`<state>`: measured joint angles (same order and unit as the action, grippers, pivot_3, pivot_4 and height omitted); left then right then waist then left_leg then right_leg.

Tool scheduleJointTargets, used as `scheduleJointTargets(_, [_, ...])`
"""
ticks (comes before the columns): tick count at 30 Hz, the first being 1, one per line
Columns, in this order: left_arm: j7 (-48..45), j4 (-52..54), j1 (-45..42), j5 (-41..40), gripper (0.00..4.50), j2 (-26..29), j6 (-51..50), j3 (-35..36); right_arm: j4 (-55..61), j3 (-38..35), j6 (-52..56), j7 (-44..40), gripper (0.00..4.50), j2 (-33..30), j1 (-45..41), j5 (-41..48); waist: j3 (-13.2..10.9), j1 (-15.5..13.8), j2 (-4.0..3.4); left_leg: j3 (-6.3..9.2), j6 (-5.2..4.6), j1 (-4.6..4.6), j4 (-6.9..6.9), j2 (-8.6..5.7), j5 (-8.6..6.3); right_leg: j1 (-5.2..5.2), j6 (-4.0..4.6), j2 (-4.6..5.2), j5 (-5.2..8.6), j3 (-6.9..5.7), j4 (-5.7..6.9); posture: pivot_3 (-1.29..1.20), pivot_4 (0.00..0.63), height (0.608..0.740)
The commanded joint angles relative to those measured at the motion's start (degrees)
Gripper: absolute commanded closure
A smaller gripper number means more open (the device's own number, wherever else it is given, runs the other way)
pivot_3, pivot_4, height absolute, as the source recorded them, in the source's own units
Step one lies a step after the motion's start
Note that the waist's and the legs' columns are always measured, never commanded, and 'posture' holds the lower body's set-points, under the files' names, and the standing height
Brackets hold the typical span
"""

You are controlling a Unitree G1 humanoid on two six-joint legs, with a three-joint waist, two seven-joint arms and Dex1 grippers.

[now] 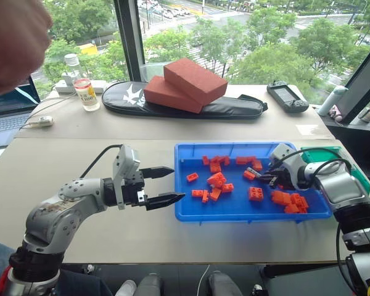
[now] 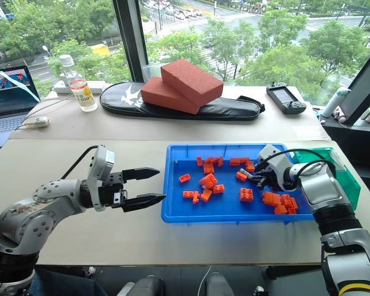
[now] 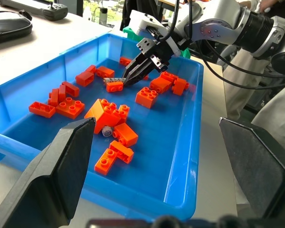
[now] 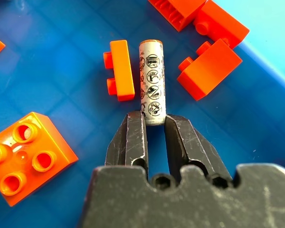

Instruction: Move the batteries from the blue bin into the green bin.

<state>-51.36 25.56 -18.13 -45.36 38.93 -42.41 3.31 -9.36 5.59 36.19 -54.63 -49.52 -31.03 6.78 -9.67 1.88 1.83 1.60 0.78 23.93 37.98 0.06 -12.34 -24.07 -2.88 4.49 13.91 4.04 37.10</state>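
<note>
Right gripper (image 4: 154, 124) angled down into blue bin (image 1: 191, 213), clamped on one end of a printed silvery cylindrical battery (image 4: 152, 80), left gripper (image 1: 165, 185) level, wide apart, glossy studded orange bricks (image 1: 216, 180)

pincer (image 4: 155, 124) clamping battery (image 4: 152, 80), blue bin (image 4: 61, 95)

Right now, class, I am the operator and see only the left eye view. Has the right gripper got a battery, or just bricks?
Observer: A battery. In the right wrist view the right gripper has its jaws shut on one end of a battery, inside the blue bin.
Operator: Anything crowding it?
Observer: An orange brick lies alongside it, close by; I cannot tell whether they touch.
Operator: Any more batteries in there?
Observer: The left wrist view shows a grey cylinder end poking out from under the brick pile, likely one more.
</note>
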Motion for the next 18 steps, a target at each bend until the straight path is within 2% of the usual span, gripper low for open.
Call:
scheduleJointTargets(1, [-0.5, 1.6, -0.4, -0.8, 0.0, 0.3, 0.7, 0.8, 8.1, -14.5, 3.8, 4.2, 4.26, -4.0, 1.4, 3.8, 0.0, -0.1, 0.0, -0.01, 0.0, 0.01, 0.0, 0.0, 0.0, -0.01, 0.0, 0.0, 0.0, 0.0, -0.01, 0.0, 0.15, 0.74])
scheduleJointTargets(5, [-0.6, 1.8, -0.3, -0.9, 0.0, 0.6, 0.6, 1.1, 8.9, -25.8, 11.2, 13.1, 4.26, -5.2, 1.7, 4.0, 0.0, -0.6, 0.0, -0.01, 0.0, 0.0, 0.0, 0.01, 0.0, 0.0, 0.0, -0.03, 0.0, 0.0, -0.01, 0.0, 0.15, 0.74])
scheduleJointTargets(7, [-0.5, 1.5, -0.7, -1.0, 0.0, 0.7, 0.4, 1.2, 9.3, -29.2, 15.2, 16.7, 4.26, -6.1, 3.2, 2.9, 0.0, -0.7, 0.0, -0.02, 0.0, 0.0, 0.0, 0.01, 0.0, 0.01, 0.0, -0.03, 0.0, 0.0, -0.02, 0.0, 0.15, 0.74])
scheduleJointTargets(13, [-0.8, 1.3, -0.7, -1.2, 0.0, 0.8, 0.2, 1.1, 8.6, -30.6, 16.2, 21.0, 4.26, -5.7, 8.8, 2.1, 0.0, -0.5, -0.01, -0.08, 0.0, -0.01, 0.0, 0.02, 0.0, 0.03, 0.0, -0.03, 0.0, 0.04, -0.03, 0.0, 0.15, 0.74])
scheduleJointTargets(15, [-1.0, 1.2, -0.8, -1.1, 0.0, 0.9, 0.3, 1.2, 9.2, -30.4, 16.0, 21.9, 3.26, -5.5, 10.2, 2.0, 0.0, -0.4, -0.04, -0.09, 0.0, -0.01, 0.0, 0.02, 0.0, 0.01, 0.0, -0.04, 0.0, 0.05, -0.02, 0.0, 0.15, 0.74])
scheduleJointTargets(16, [-1.0, 1.1, -0.8, -1.1, 0.0, 1.0, 0.3, 1.3, 9.3, -30.4, 16.0, 22.0, 3.12, -5.6, 10.6, 2.1, 0.0, -0.3, -0.05, -0.09, 0.0, -0.02, 0.0, 0.02, 0.0, 0.01, 0.0, -0.04, 0.0, 0.05, -0.02, 0.0, 0.15, 0.74])
scheduleJointTargets(18, [-1.2, 1.2, -0.8, -1.2, 0.0, 1.3, 0.2, 1.6, 10.0, -30.3, 15.7, 21.9, 2.39, -5.8, 10.1, 2.8, 0.0, -0.3, -0.05, -0.08, 0.0, -0.02, 0.0, 0.02, 0.0, 0.02, 0.0, -0.04, 0.0, 0.05, -0.02, 0.0, 0.15, 0.74])
